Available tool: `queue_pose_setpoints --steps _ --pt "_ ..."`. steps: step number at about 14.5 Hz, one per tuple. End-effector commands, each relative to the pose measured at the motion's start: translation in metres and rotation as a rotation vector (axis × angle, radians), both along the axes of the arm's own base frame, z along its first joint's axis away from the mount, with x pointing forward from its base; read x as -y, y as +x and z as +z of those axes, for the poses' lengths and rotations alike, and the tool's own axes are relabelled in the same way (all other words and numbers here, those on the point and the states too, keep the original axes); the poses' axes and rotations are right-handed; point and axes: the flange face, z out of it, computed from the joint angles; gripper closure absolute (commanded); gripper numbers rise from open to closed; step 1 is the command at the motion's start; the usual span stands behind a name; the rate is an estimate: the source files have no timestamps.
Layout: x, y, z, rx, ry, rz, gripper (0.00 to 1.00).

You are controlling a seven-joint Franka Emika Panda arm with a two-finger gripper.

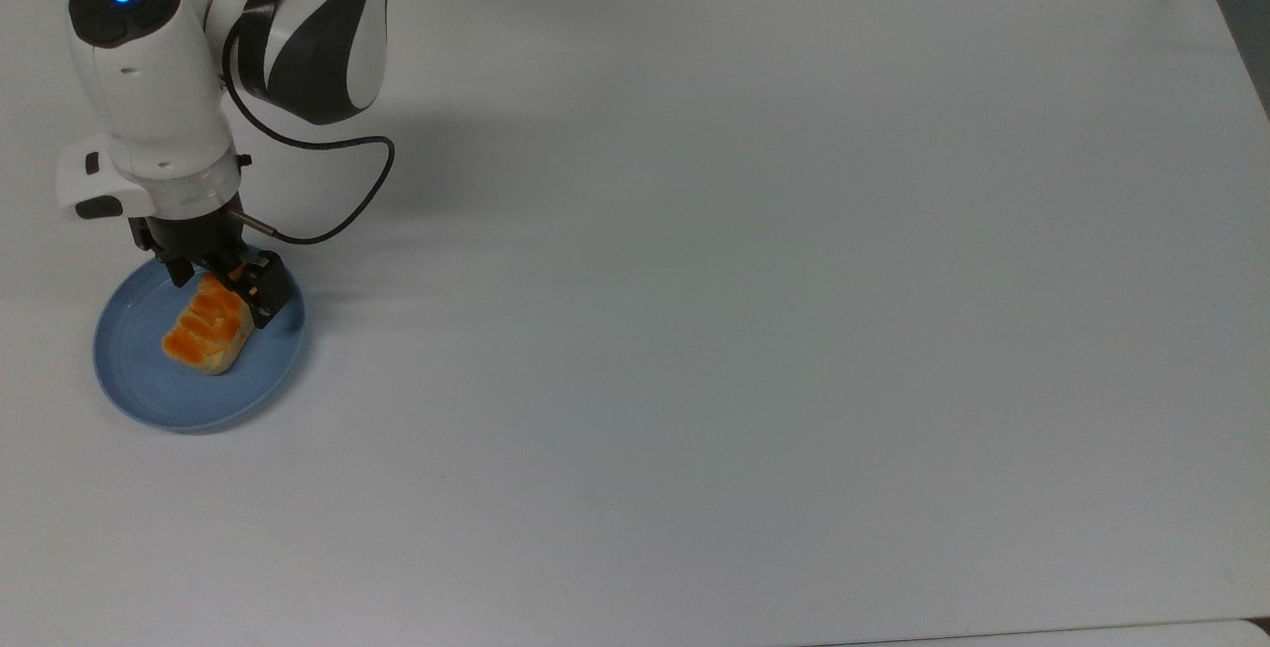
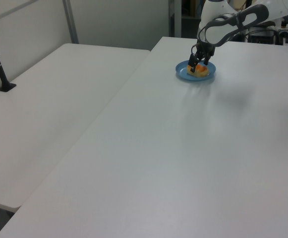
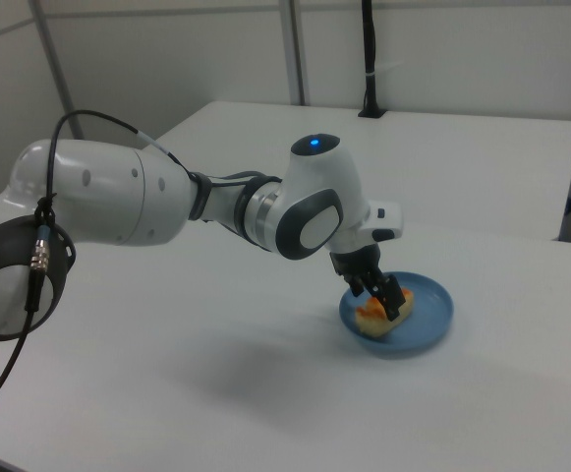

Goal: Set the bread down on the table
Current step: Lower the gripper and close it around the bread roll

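Bread on plate, tool straddling it

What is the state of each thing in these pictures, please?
bread: lying on the blue plate, not yet lifted, one end between the gripper's fingers.
blue plate: flat on the table, holding the bread.
gripper: open, lowered around the bread's end.
table: bearing the plate.
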Motion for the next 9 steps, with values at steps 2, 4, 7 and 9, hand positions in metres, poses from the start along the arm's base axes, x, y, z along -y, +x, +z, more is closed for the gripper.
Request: queue_pose_setpoints --steps 2,4,7,9 --pt "0.003 -0.004 -0.013 0.002 -0.004 -0.006 0.33" --pt "0.004 -0.004 -0.013 0.003 -0.003 -0.009 0.58" --pt "0.005 -0.003 0.003 0.014 -0.012 0.01 0.69" --pt "0.005 -0.007 0.029 0.029 -0.014 0.012 0.69"
